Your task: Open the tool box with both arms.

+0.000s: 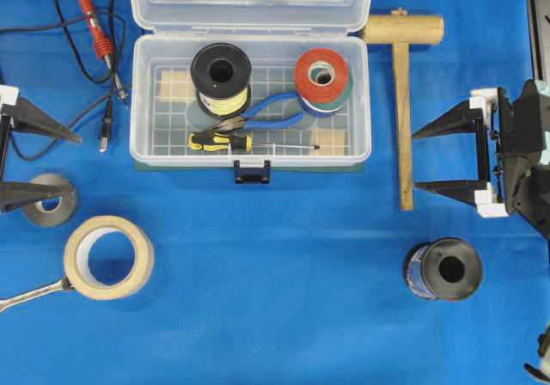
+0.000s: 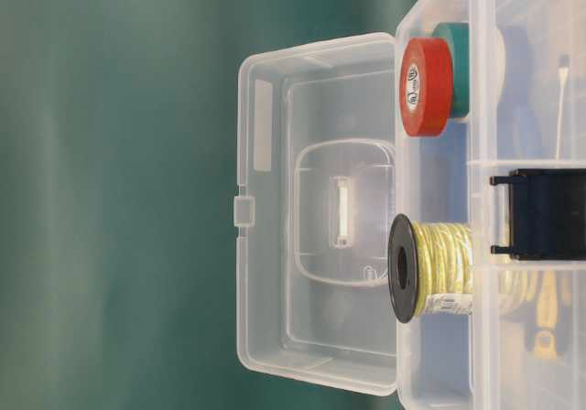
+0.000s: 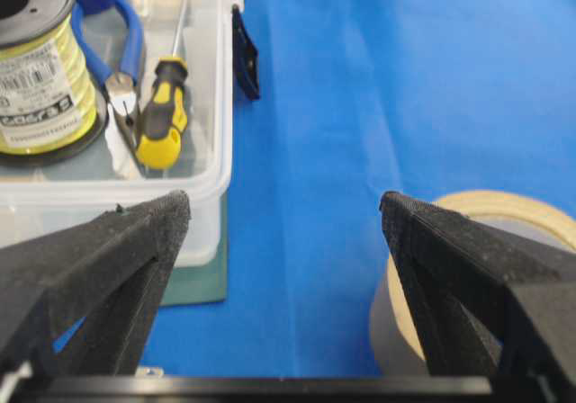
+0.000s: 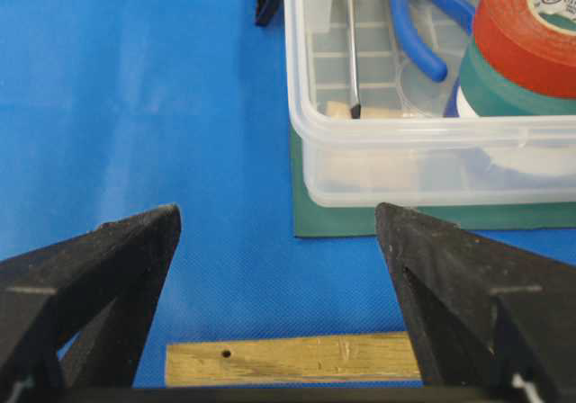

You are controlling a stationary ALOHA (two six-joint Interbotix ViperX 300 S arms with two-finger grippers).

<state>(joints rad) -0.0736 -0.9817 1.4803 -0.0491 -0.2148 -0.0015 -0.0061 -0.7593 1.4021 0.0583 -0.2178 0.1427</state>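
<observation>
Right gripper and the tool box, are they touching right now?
Apart. In the overhead view the right gripper sits off the open tool box, with blue cloth and the wooden mallet between them.

Robotics lab bench: blue cloth [image 1: 284,299], scattered tools, soldering iron [image 1: 94,24], wooden mallet [image 1: 402,84].

A blue table [image 1: 284,316] bears the tool box [image 1: 146,101], mallet [image 1: 401,101], tape roll [image 1: 109,257] and spool [image 1: 443,269].
</observation>
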